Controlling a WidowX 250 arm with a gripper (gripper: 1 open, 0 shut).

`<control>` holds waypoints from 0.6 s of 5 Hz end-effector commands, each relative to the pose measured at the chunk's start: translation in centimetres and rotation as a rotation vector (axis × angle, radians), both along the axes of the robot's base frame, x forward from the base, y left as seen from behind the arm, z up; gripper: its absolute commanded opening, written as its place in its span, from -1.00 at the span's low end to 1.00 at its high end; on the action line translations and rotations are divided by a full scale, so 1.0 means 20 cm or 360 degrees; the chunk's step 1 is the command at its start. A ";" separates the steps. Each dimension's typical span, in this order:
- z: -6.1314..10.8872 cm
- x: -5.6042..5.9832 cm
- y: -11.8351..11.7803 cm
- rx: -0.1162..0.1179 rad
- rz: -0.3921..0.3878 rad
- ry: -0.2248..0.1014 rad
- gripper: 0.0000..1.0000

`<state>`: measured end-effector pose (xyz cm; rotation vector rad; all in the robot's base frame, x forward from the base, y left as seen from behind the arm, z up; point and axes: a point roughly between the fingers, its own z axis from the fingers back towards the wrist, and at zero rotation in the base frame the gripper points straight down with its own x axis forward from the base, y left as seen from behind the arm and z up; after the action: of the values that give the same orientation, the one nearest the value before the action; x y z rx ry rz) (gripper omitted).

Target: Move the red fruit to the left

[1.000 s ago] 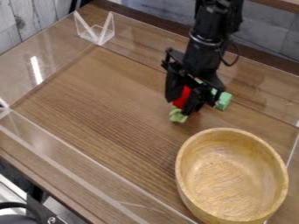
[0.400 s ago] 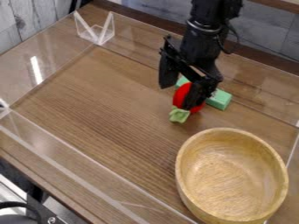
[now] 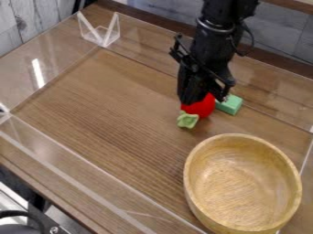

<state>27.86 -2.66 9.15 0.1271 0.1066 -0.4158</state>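
Note:
The red fruit [image 3: 204, 107] lies on the wooden table right of centre, its light-green leafy bit [image 3: 188, 120] pointing toward the front. My gripper [image 3: 196, 98] hangs straight down just over the fruit's top, its black fingers [image 3: 191, 90] drawn together and shut, with nothing seen between them. Whether the tips touch the fruit I cannot tell. The arm hides the fruit's far side.
A flat green block [image 3: 230, 104] lies just right of the fruit. A large wooden bowl [image 3: 199, 179] stands at the front right. Clear acrylic walls [image 3: 49, 137] ring the table, and a small clear stand [image 3: 98, 31] sits at the back left.
The fingers stood spread around the red fruit and have now closed together above it. The fruit stays where it was beside the green block.

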 end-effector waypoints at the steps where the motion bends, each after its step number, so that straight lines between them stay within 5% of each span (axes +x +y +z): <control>1: 0.11 0.01 -0.01 -0.0012 0.0025 -0.0096 1.00; 2: 0.13 0.01 -0.01 -0.0017 0.0078 -0.0092 1.00; 3: 0.07 0.02 -0.03 -0.0018 0.0161 -0.0108 -1.00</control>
<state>27.75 -3.06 9.14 0.1230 0.1021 -0.3120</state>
